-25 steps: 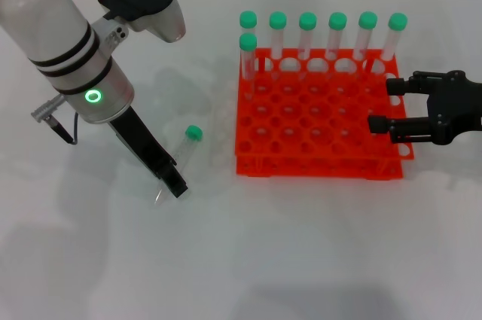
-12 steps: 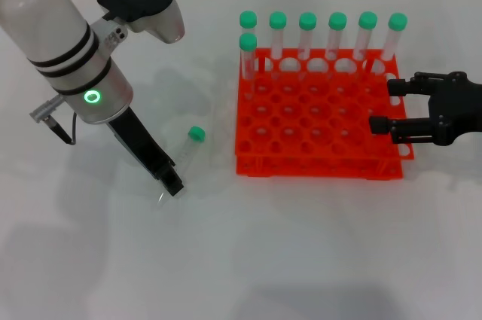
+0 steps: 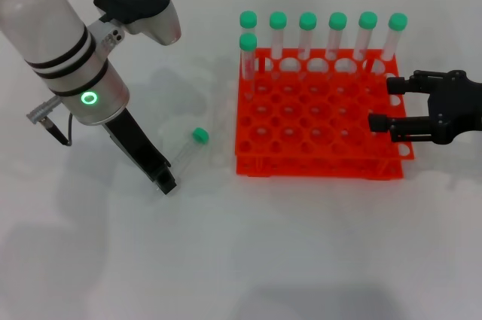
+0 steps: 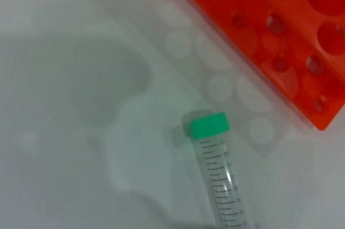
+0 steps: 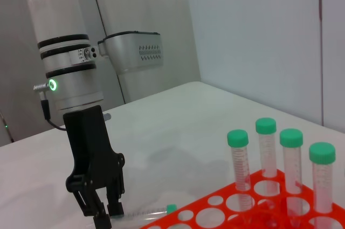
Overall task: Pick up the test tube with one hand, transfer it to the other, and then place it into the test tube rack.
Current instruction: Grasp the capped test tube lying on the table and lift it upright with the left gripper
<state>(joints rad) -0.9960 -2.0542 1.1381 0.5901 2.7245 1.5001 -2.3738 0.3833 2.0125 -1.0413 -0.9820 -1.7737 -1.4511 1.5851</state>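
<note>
On the left, the black two-finger left pincer on its thick silver-white arm with a green glowing ring reaches down to the white desk. Its tips sit right at the bottom end of the slim clear plastic test tube with a round green cap, which lies flat on the desk. Those fingers are still parted and closing, but from where I stand I cannot tell whether they touch the tube. The tube's long axis runs on a slant: bottom end by the pincer, green cap pointing away and to the right, toward the bright orange-red plastic test tube rack. In the left wrist view the cap lies near the rack's corner but clear of it. So the left arm is plainly the nearer one, and I judge the pickup must come from it, closing across the tube's body.

The rack holds 7 other green-capped tubes upright along its far edge. At the rack's right side, well apart from the lying tube, the black right pincer hovers with its fingers spread, holding nothing.
</note>
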